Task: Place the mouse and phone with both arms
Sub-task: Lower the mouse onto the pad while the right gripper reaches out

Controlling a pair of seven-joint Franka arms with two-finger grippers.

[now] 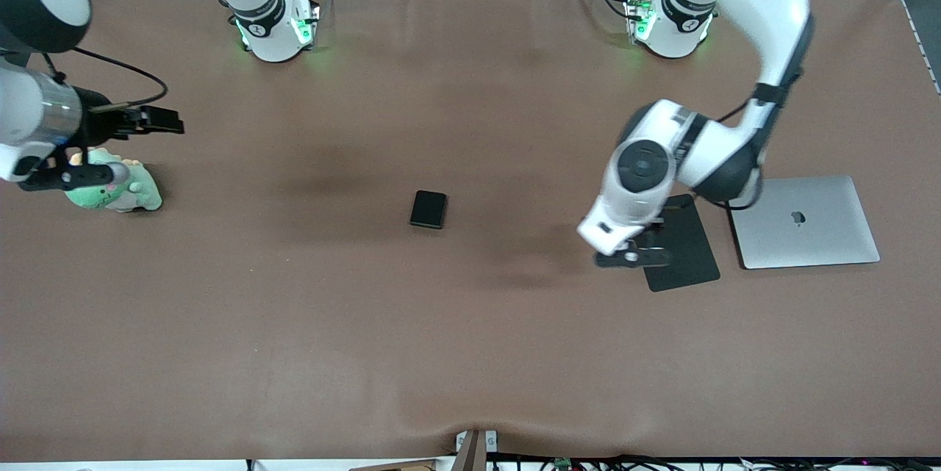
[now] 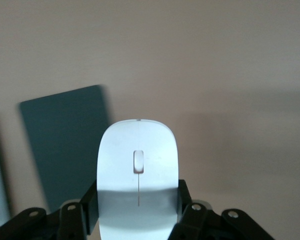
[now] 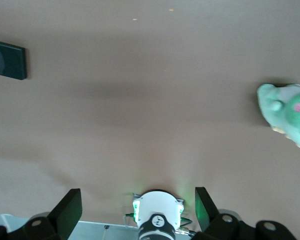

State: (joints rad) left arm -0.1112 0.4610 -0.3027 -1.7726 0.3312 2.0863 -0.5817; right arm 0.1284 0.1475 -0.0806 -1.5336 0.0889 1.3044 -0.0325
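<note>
The left gripper (image 2: 138, 215) clamps the mouse (image 2: 138, 175) over the mouse pad (image 1: 680, 243) – unplaced – while the right gripper (image 3: 135, 207), spread empty at the table's (image 1: 294, 346) right-arm edge, leaves the mid-table phone (image 1: 428, 209) untouched.

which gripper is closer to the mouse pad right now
Left. The left gripper, shut on the mouse, hangs at the mouse pad's edge. The right gripper, open and empty, is up at the right arm's end of the table, above the green plush toy.

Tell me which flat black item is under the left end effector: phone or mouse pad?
The mouse pad, the larger matte sheet beside the laptop. The left end effector holds the mouse over its edge. The small glossy phone lies mid-table, alone.
</note>
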